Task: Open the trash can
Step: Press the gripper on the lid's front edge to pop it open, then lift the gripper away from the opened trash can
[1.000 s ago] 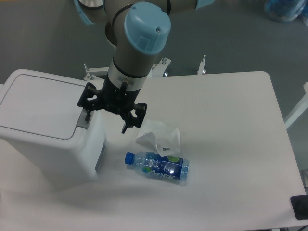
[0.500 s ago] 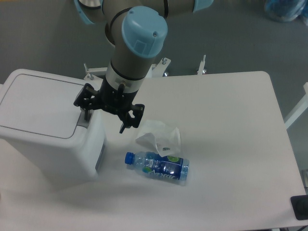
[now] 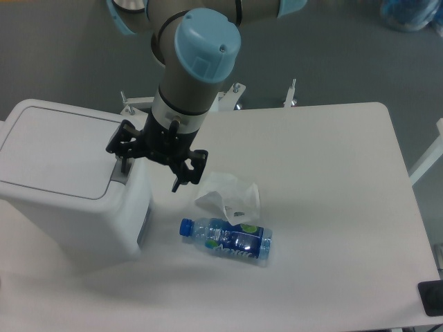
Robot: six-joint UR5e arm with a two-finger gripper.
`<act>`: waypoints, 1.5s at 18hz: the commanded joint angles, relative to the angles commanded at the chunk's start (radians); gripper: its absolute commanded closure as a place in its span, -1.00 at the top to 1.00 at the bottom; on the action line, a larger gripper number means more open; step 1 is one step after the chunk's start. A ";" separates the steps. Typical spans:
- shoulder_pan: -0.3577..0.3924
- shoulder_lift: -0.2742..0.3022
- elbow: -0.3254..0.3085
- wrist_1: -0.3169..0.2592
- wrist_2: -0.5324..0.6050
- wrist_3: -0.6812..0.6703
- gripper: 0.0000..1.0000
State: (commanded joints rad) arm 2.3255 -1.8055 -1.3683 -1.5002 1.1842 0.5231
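Observation:
The trash can (image 3: 62,155) is a large white bin standing at the left end of the table, its flat lid lying shut. A grey push tab (image 3: 120,178) shows at the lid's right edge. My gripper (image 3: 153,172) hangs open at the bin's right side, with nothing between its black fingers. One fingertip (image 3: 124,164) is right at the grey tab; whether it touches it I cannot tell. The other fingertip (image 3: 180,183) hangs over the table to the right.
A clear water bottle (image 3: 228,238) with a blue label and cap lies on its side on the white table (image 3: 332,207). A crumpled white wrapper (image 3: 232,196) lies just behind it. A black object (image 3: 430,297) sits at the table's front right corner.
The gripper and wrist have shifted slightly to the left, bringing the left finger closer over the bin's grey tab. The lid, bottle and wrapper have not moved.

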 joint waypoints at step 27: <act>0.190 0.037 -0.025 0.091 0.140 0.233 1.00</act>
State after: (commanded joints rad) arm 2.5155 -1.7687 -1.3928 -1.4097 1.3238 0.7558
